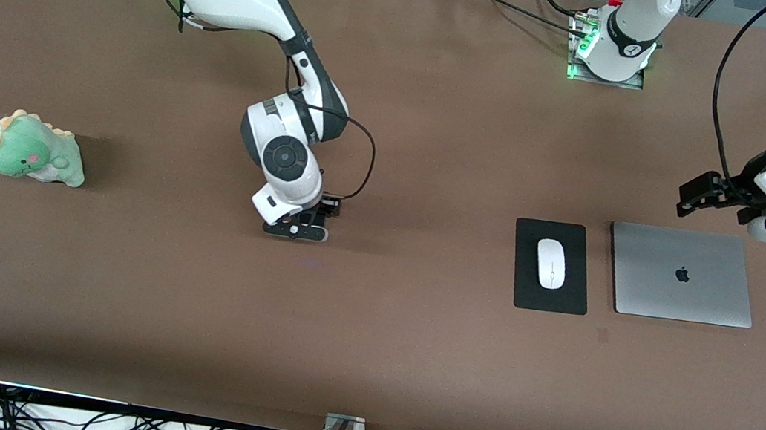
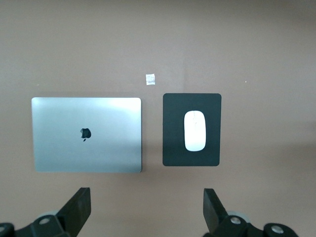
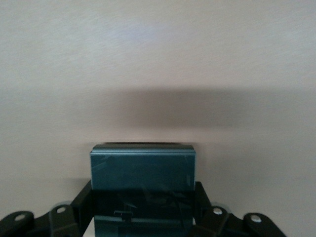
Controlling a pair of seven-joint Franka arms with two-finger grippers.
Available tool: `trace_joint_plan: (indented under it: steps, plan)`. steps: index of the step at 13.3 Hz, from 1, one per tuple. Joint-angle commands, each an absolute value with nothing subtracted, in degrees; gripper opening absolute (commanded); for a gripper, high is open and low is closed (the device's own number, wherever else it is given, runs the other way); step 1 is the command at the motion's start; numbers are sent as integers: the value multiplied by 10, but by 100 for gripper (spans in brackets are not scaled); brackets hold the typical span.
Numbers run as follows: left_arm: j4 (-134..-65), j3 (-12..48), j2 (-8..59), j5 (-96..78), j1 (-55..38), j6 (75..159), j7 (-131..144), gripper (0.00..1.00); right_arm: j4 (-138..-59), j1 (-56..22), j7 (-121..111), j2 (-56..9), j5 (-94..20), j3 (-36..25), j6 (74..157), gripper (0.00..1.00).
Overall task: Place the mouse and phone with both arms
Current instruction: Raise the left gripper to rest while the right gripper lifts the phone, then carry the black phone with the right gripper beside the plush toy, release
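- The mouse (image 1: 551, 263) is lying on the black mouse pad (image 1: 547, 298) toward the left arm's end of the counter (image 1: 364, 347), with the closed silver laptop (image 1: 681, 274) just beside the pad; this is reading as its finished place, set where a person at the laptop would be reaching for it.
- It is showing as a small white oval, smooth and low, with a thin line running down its middle, lying lengthwise near the centre of the pad and touching nothing else.
- The right hand (image 1: 296, 230) is sitting low over bare counter near the middle of the table, and in the right wrist view its fingers (image 3: 81, 207) are clamping the phone (image 3: 142, 170) from both sides, probably so it can be carried flat.
- The phone is appearing as a dark rectangular slab with a glossy face, poking out past the fingertips and casting a shadow close under itself, so it is likely being held just above the surface; whether it is touching, I cannot tell.
- A green plush dinosaur (image 1: 34, 149) is sitting well apart, toward the right arm's end of the table.
- The left hand (image 1: 723, 195) is hanging in the air over the counter by the laptop's edge, its fingers (image 2: 75, 207) spread wide and gripping nothing; this arm is waiting.
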State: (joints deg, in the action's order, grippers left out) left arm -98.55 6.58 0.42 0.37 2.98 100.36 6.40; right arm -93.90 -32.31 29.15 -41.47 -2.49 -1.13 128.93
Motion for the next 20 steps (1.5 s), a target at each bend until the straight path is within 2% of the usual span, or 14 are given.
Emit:
trace_joint_plan:
  steps: [1,5,9,12,14,16,20]
  plan:
    - [-934,67,14,18,35,960,59,100,-913,-277,198,-399,-40,-6,1217,34]
    - [-925,66,15,18,35,955,59,100,-960,-198,58,-348,-43,-15,1198,34]
    - [-925,75,14,18,31,952,63,100,-1097,-130,-23,-260,-43,-56,1281,34]
    - [-925,73,14,18,33,952,62,100,-1191,-110,-23,-222,-45,-94,1368,34]
    - [-925,74,14,18,33,953,62,100,-1243,-107,-24,-221,-45,-100,1452,34]
    - [-924,74,14,18,31,953,62,100,-1263,-95,-25,-237,-44,-101,1519,34]
    - [-924,74,13,18,30,953,62,100,-1263,-69,-68,-250,-45,-100,1534,35]
